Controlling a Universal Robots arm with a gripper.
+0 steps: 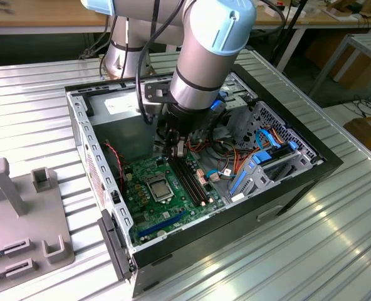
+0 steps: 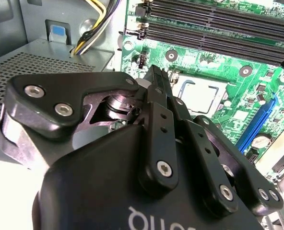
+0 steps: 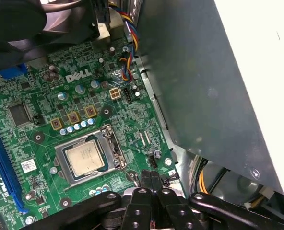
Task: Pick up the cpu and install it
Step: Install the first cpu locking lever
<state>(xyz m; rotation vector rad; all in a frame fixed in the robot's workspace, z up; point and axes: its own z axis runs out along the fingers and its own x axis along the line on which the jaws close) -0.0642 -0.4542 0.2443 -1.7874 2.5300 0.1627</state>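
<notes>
The cpu [image 3: 86, 159] already sits in its socket [image 3: 114, 143] on the green motherboard [image 1: 167, 194] inside the open computer case [image 1: 311, 169], which lies on its side on the metal desk [image 1: 336, 251]. Seen in both wrist views, the chip lies flat and square within the metal frame, so the placing part of the job looks done; whether the frame's latch is locked down cannot be told. The claw [image 3: 150, 181] hangs just above the board beside the socket, between it and the grey power supply box [image 3: 214, 86], and close to the memory slots [image 1: 188, 179] in the exterior view. Its fingers [image 2: 157, 93] are pressed together with no gap showing between them, and they hold nothing. The tips appear to hover clear of the board rather than touch it.
</notes>
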